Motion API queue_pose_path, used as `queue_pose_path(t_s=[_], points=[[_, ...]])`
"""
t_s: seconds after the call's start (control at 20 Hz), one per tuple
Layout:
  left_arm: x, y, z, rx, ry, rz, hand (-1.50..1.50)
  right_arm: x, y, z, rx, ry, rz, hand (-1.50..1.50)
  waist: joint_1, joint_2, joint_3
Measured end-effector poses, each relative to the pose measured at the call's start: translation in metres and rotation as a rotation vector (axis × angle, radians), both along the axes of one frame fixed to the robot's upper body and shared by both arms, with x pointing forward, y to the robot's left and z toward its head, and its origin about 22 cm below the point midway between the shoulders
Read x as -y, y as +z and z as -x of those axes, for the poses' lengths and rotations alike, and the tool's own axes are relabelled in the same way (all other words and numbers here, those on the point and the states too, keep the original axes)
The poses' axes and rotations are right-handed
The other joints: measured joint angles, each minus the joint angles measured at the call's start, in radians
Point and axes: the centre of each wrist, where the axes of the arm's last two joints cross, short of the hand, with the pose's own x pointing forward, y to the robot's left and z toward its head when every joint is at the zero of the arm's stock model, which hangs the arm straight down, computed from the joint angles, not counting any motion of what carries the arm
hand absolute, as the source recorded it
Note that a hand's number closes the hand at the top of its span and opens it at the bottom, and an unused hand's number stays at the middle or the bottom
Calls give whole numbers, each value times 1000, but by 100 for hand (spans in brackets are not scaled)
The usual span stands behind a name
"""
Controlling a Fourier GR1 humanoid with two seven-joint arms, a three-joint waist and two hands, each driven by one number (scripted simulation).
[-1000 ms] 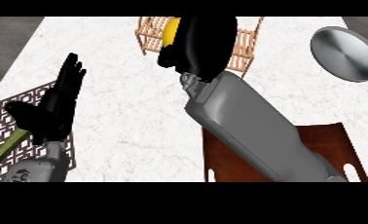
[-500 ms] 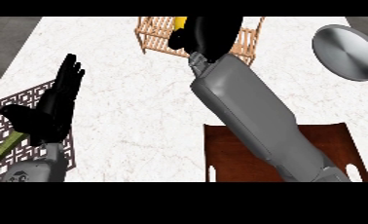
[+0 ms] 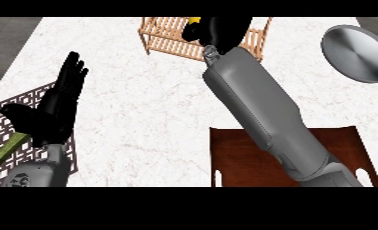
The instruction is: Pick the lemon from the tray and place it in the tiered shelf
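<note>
Two hands show over the white marbled counter [image 3: 148,99]; the right hand [image 3: 221,29] reaches to the far edge, its grey forearm [image 3: 258,109] running diagonally up from the near right corner; its black fingers curl round the lemon [image 3: 193,20], of which only a small yellow patch shows at the hand's left side; hand and lemon sit over the wooden tiered shelf [image 3: 168,36], which stands at the far edge of the counter, a little right of its middle; whether the lemon touches a slat of the shelf cannot be told, since the hand hides most of it. The brown tray [image 3: 244,161] lies at the near edge toward the right corner, partly covered by the forearm; a white handle slot shows near its left side. The left hand [image 3: 59,104] rests open near the left edge, fingers straight and pointing toward the far side; beneath and beside it lies a dark patterned mat [image 3: 22,101], with a green thing [image 3: 13,146] just visible at the near left corner. A round grey metal plate [image 3: 353,51] lies at the right edge, near the far corner, well apart from the shelf.
</note>
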Motion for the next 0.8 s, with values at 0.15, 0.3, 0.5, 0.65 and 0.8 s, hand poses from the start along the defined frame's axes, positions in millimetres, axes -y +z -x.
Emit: queue_pose_path(t_s=[0.15,0.3,0.5,0.65,0.8], points=[[2,4,-1,-1,3,-2,0,2,-7,-10,-12,-14,-6,150,0,0,0],[0,5,-2,-2,1,-2,0,12,-15,-20,15,-37,-55,150,1,4,0],[5,1,-3,2,1,0,0,22,-25,-29,13,-53,-153,-150,6,6,0],[2,-1,-4,0,-1,-3,0,23,-24,-36,-9,-64,-216,-150,5,6,0],[3,-2,1,2,1,-3,0,24,-25,-42,-16,-65,-260,-150,7,5,1]])
